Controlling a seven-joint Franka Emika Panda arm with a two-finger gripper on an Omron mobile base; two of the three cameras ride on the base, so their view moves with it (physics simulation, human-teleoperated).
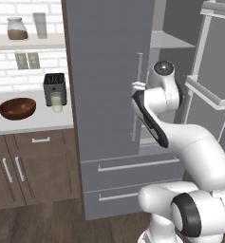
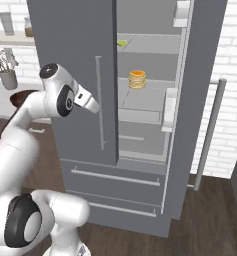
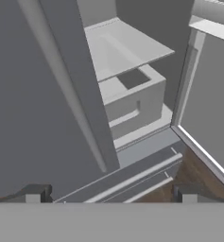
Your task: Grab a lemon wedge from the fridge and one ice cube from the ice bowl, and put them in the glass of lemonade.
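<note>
The grey fridge (image 1: 104,71) has its left door shut and its right door (image 2: 197,100) swung open. On an upper shelf inside lies a small yellow-green lemon wedge (image 2: 121,43). My gripper (image 3: 111,196) hangs in front of the shut left door, below the wedge's shelf. It is open, its two fingertips wide apart with nothing between them, and it looks down at the lower shelves and drawers. On the counter to the left sit the brown ice bowl (image 1: 17,108) and the glass of lemonade (image 1: 56,101). I cannot make out the ice cube.
A stack of pancakes (image 2: 137,79) rests on a middle fridge shelf. A black toaster (image 1: 54,87) stands behind the glass. A lidded jar (image 1: 17,28) is on the wall shelf, a utensil cup (image 2: 8,77) on the counter. The open door's bins (image 2: 169,112) jut inward.
</note>
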